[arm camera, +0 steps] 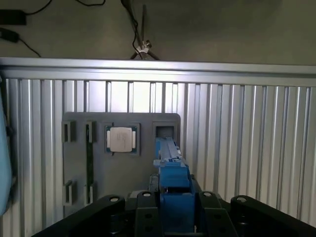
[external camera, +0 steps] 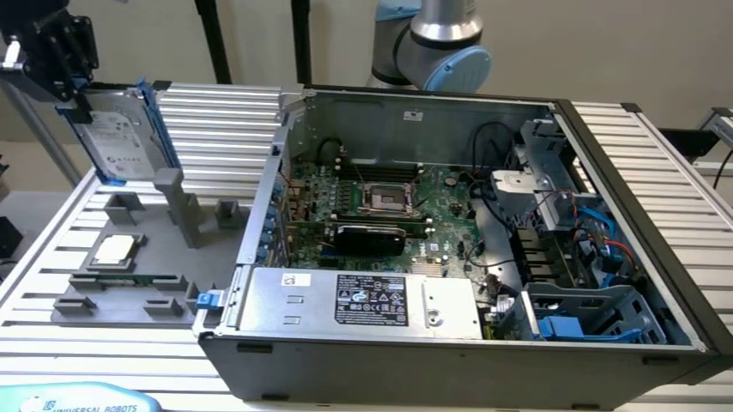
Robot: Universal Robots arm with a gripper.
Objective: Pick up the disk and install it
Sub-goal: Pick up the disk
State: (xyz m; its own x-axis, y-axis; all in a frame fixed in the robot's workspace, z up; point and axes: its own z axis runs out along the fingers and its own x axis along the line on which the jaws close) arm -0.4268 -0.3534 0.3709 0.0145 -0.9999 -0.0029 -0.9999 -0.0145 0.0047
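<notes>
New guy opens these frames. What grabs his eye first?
The open computer case, with its motherboard exposed, sits in the middle and toward the exterior view's right. At the exterior view's upper left, the hand grips the blue-framed disk upright. Below it is the grey fixture, where a CPU chip lies.

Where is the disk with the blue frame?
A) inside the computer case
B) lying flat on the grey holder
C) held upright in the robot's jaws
C: the disk stands upright, clamped in the jaws above the grey holder, outside the computer case.
</notes>
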